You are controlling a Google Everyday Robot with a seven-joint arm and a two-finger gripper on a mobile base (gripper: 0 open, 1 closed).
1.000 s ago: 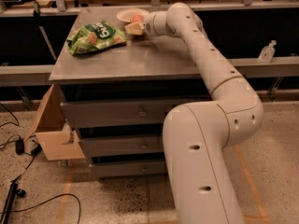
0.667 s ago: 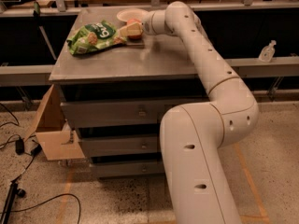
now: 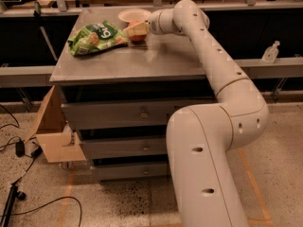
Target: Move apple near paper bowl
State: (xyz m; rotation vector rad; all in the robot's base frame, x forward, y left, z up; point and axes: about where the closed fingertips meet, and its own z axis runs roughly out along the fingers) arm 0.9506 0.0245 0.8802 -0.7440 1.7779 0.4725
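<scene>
Shifted forward, the end effector [image 3: 136, 30] is open at one yellow cheese block against one round red apple [image 3: 138, 37]; one off-white paper bowl [image 3: 129, 15] just behind, one green snack bag [image 3: 97, 36] beside.

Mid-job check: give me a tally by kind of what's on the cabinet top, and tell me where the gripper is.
apple: 1
paper bowl: 1
green snack bag: 1
yellow cheese block: 1
Total: 4
The gripper is at the apple, just on the camera side of the paper bowl.
</scene>
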